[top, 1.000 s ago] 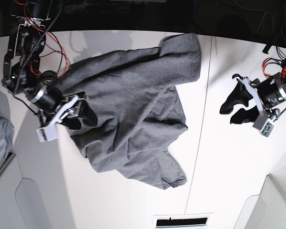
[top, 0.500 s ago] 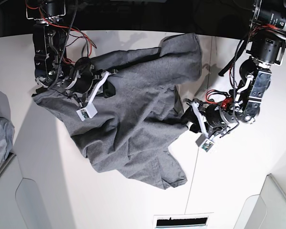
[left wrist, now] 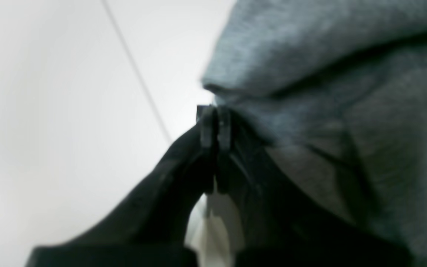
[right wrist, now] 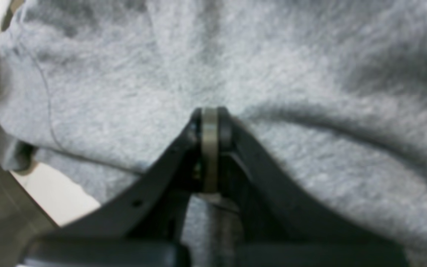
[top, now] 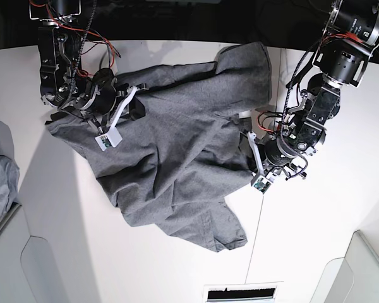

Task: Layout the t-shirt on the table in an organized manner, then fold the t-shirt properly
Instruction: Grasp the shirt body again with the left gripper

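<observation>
White surface with a thin dark seam carries the heather-grey t-shirt, which lies crumpled across its middle. The left claw is seen clenched at the shirt's edge; the right claw is clenched on a pinch of knit. Light, limp, non-slippery cloth is judged; hems or shoulder seams are the best places to be gripped.
</observation>
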